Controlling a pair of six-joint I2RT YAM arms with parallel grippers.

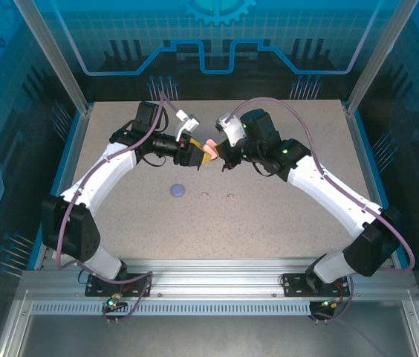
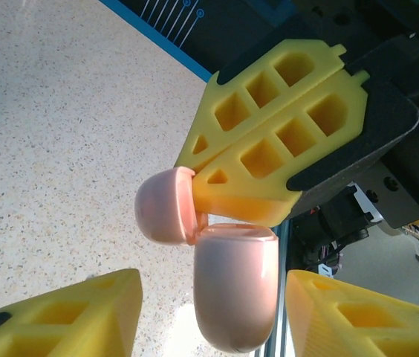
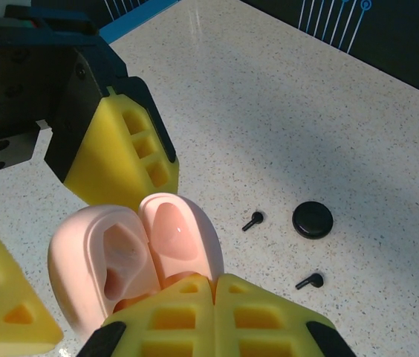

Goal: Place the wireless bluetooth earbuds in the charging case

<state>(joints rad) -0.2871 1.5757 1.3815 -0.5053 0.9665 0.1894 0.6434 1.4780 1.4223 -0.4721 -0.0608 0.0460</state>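
Charging case (image 3: 131, 256), hinged open, pinched by the right gripper (image 3: 213, 281), left gripper (image 2: 211, 286) spread wide astride it

Your pale pink charging case (image 3: 131, 256) is hinged open and held up off the surface (image 1: 284, 223), its moulded hollow in view. One black earbud (image 3: 252, 221) and another black earbud (image 3: 310, 281) lie apart on the surface near a round black case (image 3: 313, 219). You see two pale earbuds (image 1: 204, 195) lying just right of a lilac case (image 1: 177, 191).
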